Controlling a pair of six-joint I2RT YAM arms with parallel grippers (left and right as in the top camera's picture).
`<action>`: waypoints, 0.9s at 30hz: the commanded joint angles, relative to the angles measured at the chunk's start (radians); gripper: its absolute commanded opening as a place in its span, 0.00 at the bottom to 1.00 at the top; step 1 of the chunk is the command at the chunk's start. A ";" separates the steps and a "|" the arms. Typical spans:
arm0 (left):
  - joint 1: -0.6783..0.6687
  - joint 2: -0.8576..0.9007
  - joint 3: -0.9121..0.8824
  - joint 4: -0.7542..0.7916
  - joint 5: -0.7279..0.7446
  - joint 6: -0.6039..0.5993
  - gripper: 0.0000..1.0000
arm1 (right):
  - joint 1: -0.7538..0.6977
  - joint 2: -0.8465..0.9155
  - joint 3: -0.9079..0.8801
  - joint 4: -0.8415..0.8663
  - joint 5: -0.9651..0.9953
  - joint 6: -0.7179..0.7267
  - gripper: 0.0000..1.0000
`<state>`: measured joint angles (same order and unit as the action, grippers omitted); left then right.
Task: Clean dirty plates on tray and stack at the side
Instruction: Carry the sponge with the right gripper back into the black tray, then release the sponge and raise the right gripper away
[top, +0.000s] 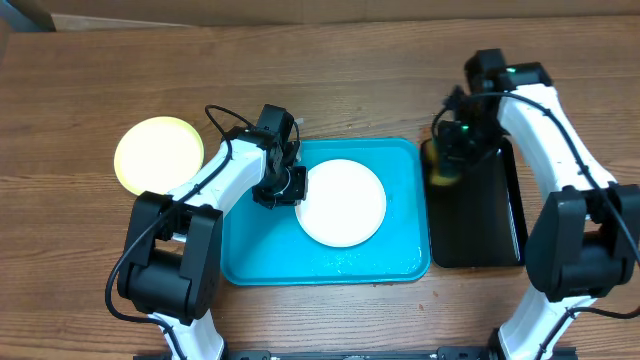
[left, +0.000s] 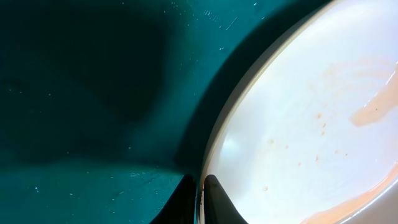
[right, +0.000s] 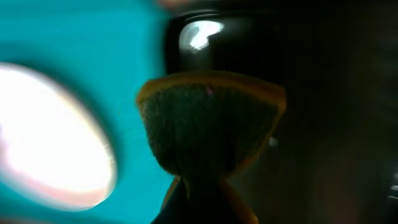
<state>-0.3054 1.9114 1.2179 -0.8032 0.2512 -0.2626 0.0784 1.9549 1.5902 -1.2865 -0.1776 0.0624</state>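
A white plate (top: 342, 202) lies on the turquoise tray (top: 250, 250). My left gripper (top: 283, 188) is shut on the plate's left rim. In the left wrist view the fingers (left: 200, 193) pinch the rim of the white plate (left: 298, 124), which carries an orange smear (left: 376, 109), over the tray floor (left: 93, 93). A pale yellow plate (top: 158, 155) lies on the table left of the tray. My right gripper (top: 447, 160) is shut on a yellow-and-green sponge (top: 440, 172) over the black tray's back left part. The sponge (right: 208, 124) is in the middle of the right wrist view. Only one white plate shows.
A narrower black tray (top: 480, 220) lies against the turquoise tray's right side and also shows in the right wrist view (right: 336, 124). Bare wooden table surrounds both trays. The white plate appears blurred at the left of the right wrist view (right: 50, 137).
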 joint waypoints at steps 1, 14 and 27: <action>0.003 -0.002 -0.006 0.000 0.008 -0.014 0.09 | -0.007 -0.032 -0.074 0.038 0.183 0.069 0.04; 0.003 -0.002 -0.006 0.000 0.008 -0.014 0.49 | -0.010 -0.031 -0.249 0.263 0.203 0.074 0.48; 0.003 -0.002 -0.006 -0.005 0.008 -0.014 0.34 | -0.206 -0.031 0.016 0.211 0.202 0.227 1.00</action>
<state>-0.3054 1.9114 1.2179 -0.8070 0.2512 -0.2825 -0.0608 1.9495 1.5867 -1.0706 0.0124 0.2474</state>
